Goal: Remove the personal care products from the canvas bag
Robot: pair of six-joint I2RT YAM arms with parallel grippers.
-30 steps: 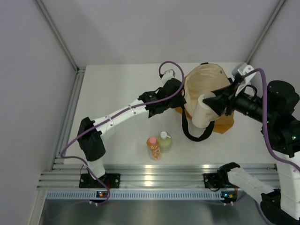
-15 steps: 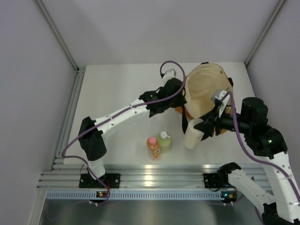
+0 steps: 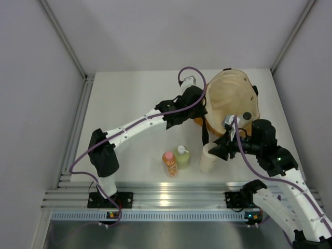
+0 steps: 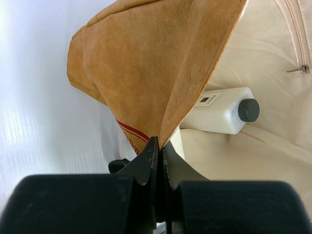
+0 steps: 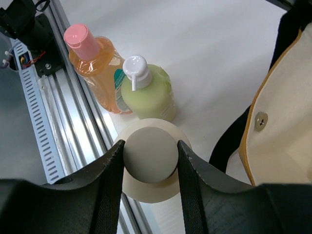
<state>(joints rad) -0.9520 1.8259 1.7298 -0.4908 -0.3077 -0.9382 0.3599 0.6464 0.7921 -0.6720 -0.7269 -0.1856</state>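
The tan canvas bag lies open at the back right, cream lining up. My left gripper is shut on the bag's rim and holds it up. Inside lies a clear-white bottle with a black cap, its cap showing in the top view. My right gripper is shut on the round cap of the cream bottle, which is still held just above the table to the right of the yellow-green bottle and the orange bottle with a pink cap.
An aluminium rail runs along the near table edge, just in front of the three bottles. The bag's black loop handle lies on the table behind the cream bottle. Grey walls close in both sides.
My right arm has carried the cream bottle out of the bag, toward the near edge, and lowered it beside the yellow-green bottle. The left arm has held still.
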